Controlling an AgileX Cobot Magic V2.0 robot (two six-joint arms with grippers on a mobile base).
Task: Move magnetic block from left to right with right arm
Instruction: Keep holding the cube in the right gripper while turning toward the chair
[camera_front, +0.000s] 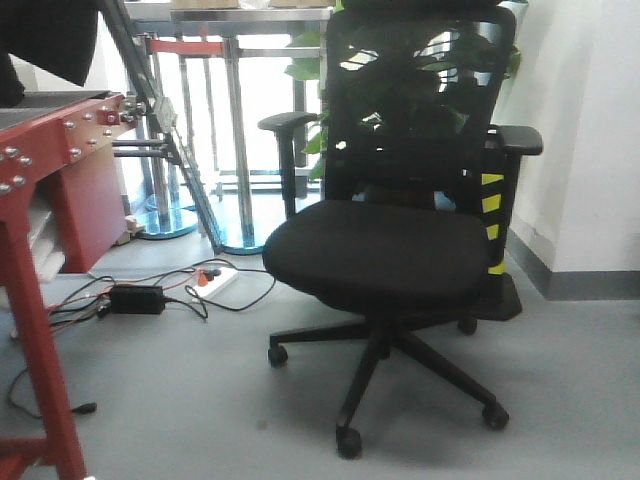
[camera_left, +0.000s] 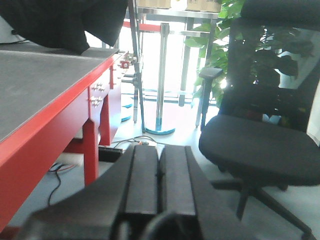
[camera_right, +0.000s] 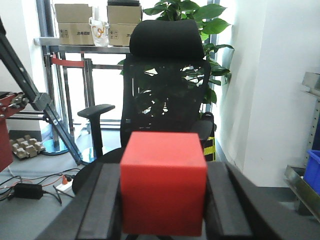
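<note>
Magnetic block, a bright red cube, sits clamped between the two dark fingers of our right end effector, which is closed on its sides and holds it up with the room behind it. At the far left we see the bench, with a red bolted frame and a flat grey top, and a black cloth draped over its far end. Just right of the bench's red edge in the left wrist view is our left end effector, its jaws pressed together with nothing between them. On the grey floor beside the bench leg lie a black power adapter and a white power strip, with loose cables around them. Behind them, against a bright window, a metal table carries cardboard boxes. In the middle stands a black office chair with a mesh back, armrests and castors, and a green plant rises behind it. A yellow-and-black striped post stands at the chair's right side. Further right we see a white wall, and a blue bin at the edge.
</note>
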